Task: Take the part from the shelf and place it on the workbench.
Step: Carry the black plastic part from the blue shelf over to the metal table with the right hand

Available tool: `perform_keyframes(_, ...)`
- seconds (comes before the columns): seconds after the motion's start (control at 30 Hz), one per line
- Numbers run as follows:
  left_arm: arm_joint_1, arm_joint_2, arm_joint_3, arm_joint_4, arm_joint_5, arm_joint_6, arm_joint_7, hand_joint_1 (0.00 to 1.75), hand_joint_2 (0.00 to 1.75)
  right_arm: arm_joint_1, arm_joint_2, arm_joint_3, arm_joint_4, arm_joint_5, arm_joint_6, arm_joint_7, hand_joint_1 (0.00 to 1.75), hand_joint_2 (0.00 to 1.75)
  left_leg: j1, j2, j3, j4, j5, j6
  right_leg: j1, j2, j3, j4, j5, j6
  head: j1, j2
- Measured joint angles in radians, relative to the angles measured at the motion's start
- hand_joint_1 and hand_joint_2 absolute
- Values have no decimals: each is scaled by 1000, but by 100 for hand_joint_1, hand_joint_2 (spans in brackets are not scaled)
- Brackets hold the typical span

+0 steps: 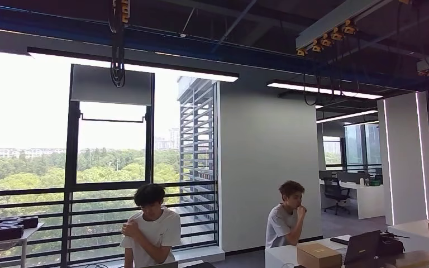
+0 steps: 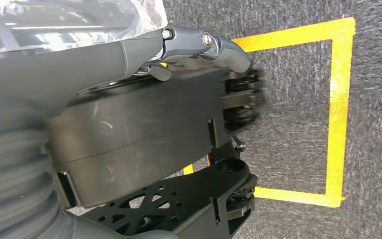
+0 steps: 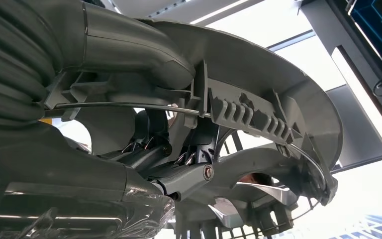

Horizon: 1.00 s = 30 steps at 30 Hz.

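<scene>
Right hand [image 3: 179, 169] grips grey part [image 3: 258, 114] — pickup done; left hand [image 2: 199, 50] state: cannot tell. Workbench placement remains — you proceed.

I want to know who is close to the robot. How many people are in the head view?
2. One person sits by the window railing, one hand on the opposite upper arm; another person sits at the white desk. Others may be hidden below the frame.

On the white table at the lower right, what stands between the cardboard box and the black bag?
A dark open laptop, seen from behind, stands between the cardboard box and the black bag. The head view shows this.
</scene>
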Motion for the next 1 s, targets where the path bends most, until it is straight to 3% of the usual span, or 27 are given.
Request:
perform_keyframes(0.03,0,0,0,0,1,0,0,0,175,0,0,1,2,0,0,0,175,175,0,0,-1,-18,30,1,0,1,6,0,-4,1,1,0)
perform_keyframes(0.1,0,0,0,0,1,0,0,0,175,0,0,2,4,0,0,1,175,175,-1,0,39,-133,112,10,0,3,21,0,-13,5,2,0)
perform_keyframes(0.13,0,1,0,0,2,0,0,0,175,0,0,3,4,0,0,1,175,175,-4,0,61,-189,140,17,1,4,26,0,-17,9,3,0)
perform_keyframes(0.17,0,1,0,0,2,0,0,0,175,0,0,3,4,0,1,1,175,175,-6,0,78,-231,149,23,2,5,28,0,-20,14,3,0)
perform_keyframes(0.23,0,1,0,0,2,0,0,0,175,-1,0,4,6,0,1,1,175,175,-11,-1,92,-259,139,33,3,4,25,-1,-21,26,1,0)
perform_keyframes(0.33,0,-1,0,0,2,0,0,0,175,-2,0,4,8,0,1,1,175,175,-5,-2,103,-279,140,49,2,1,17,17,-36,42,-2,0)
perform_keyframes(0.37,0,-2,0,0,2,0,0,0,175,-3,0,5,8,0,2,1,175,175,-2,-2,107,-284,142,54,2,2,-2,54,-56,46,-4,0)
perform_keyframes(0.43,0,-2,0,0,3,0,1,0,175,-3,0,5,10,-1,2,1,175,175,-2,-1,109,-285,139,59,1,2,-68,175,-106,50,-8,0)
perform_keyframes(0.5,0,-2,0,0,4,0,2,0,175,-1,0,6,14,-2,3,1,175,175,-3,-1,112,-284,133,61,0,2,-124,260,-116,53,-10,0)
perform_keyframes(0.53,0,-2,0,0,4,-1,2,0,175,-1,0,6,16,-2,3,1,175,175,-3,-1,116,-283,130,60,0,2,-128,253,-93,53,-11,0)
perform_keyframes(0.57,0,-2,0,0,5,-1,2,0,175,0,0,6,18,-2,3,2,175,175,-3,-2,121,-281,125,58,0,2,-114,209,-55,52,-12,0)
perform_keyframes(0.63,0,-3,0,0,4,-1,3,0,175,-1,0,7,19,-3,3,2,175,175,-5,-4,130,-277,114,51,2,1,-61,82,11,46,-11,0)
perform_keyframes(0.67,0,-3,0,0,5,-1,3,0,175,-1,0,7,19,-3,3,2,175,175,-7,-5,131,-274,110,46,3,1,-41,38,24,42,-10,0)
perform_keyframes(0.83,-1,-2,1,0,8,-1,2,0,175,-2,1,7,20,-3,4,2,175,175,-8,-1,133,-263,88,19,2,4,-18,1,14,15,-8,0)
perform_keyframes(0.9,-1,-1,0,0,8,-1,2,0,175,-2,3,8,20,-3,4,2,175,175,-4,-1,97,-180,44,8,-2,2,-7,-4,10,5,-3,0)
perform_keyframes(0.97,-1,-1,0,0,8,-1,3,0,175,-3,4,8,22,-3,4,2,175,175,0,0,29,-52,-2,1,-1,1,-1,-3,4,1,0,0)
perform_keyframes(1.0,-1,-1,0,0,9,-1,3,0,175,-3,4,8,23,-3,4,2,175,175,1,0,4,-13,-5,0,-1,2,2,-3,1,0,0,0)
